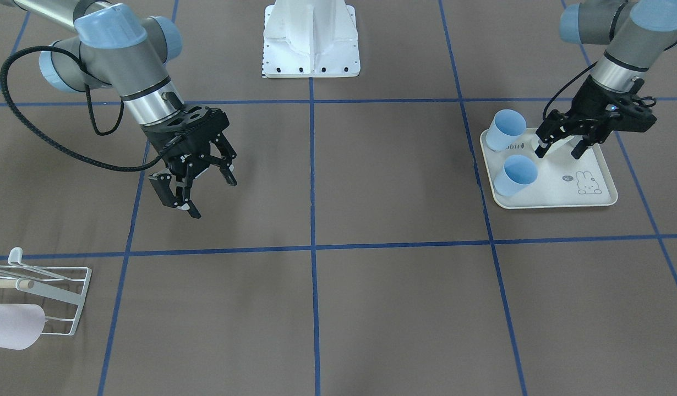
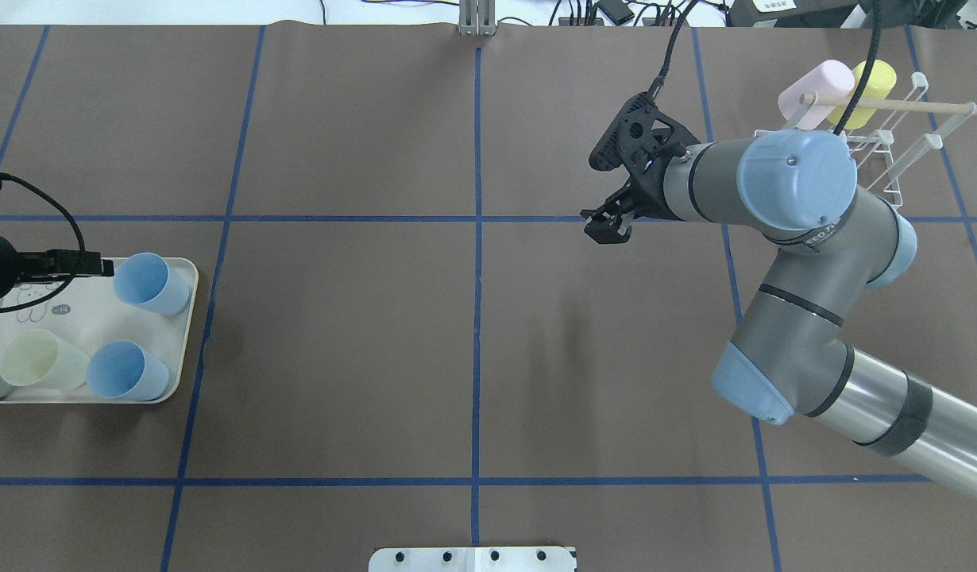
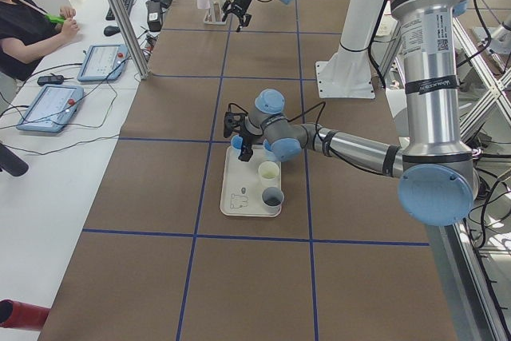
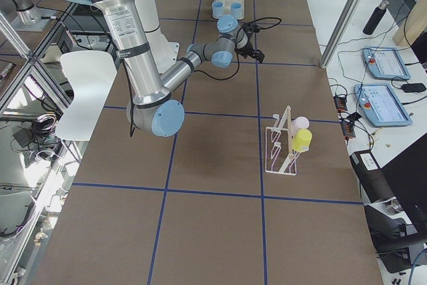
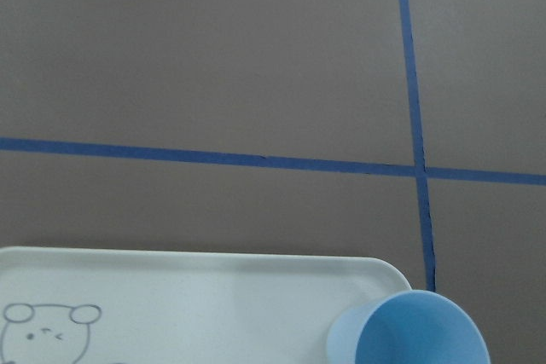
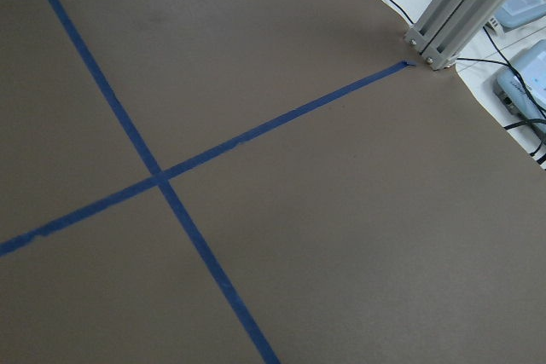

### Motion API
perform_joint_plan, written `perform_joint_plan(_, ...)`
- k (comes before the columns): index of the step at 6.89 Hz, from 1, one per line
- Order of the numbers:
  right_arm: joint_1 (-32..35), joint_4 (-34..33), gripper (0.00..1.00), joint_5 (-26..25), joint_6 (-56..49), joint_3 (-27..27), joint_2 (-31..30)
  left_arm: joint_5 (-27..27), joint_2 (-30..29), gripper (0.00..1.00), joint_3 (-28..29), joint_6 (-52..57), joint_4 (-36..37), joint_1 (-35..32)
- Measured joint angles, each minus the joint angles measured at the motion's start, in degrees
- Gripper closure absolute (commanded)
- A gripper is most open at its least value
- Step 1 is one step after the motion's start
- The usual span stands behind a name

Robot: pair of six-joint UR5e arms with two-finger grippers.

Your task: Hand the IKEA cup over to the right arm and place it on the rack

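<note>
At the desk's left end, over the tray [image 2: 188, 318], ease the released, empty left gripper [image 1: 562, 147] around the blue cup [image 2: 148, 284] just beside it, gripping near one end. Then carry toward the right gripper [image 1: 206, 192], likewise released and empty, with the rack [image 2: 929, 142] beyond at far right.

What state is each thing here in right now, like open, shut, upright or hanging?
tray: lying flat, carrying cups
left gripper: open, empty, over the tray
right gripper: open, empty, in mid-air
blue cup: upright on tray
second blue cup: upright on tray
pale green cup: upright on tray
rack: standing, holding two cups
pink cup: hung tilted on rack
yellow cup: hung tilted on rack
</note>
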Motion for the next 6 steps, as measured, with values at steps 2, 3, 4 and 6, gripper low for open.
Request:
perform_joint_plan(2,-0.9,-0.2,0.01,1.0,1.0,0.1,0.2,1.3,-0.6,0.21,0.8,-2.9,0.1,1.4)
perform_joint_plan(3,-1.0,-0.2,0.01,1.2,1.1,0.1,0.2,2.2,-1.4,0.4,1.8,-4.2,0.2,1.5)
perform_joint_plan(4,-1.0,-0.1,0.01,1.3,1.1,0.2,0.2,2.8,-2.4,0.53,3.0,-4.9,0.2,1.6)
perform_joint_plan(6,-1.1,-0.1,0.01,1.3,1.1,0.2,0.2,3.0,-3.5,0.64,4.1,-5.1,0.3,2.2)
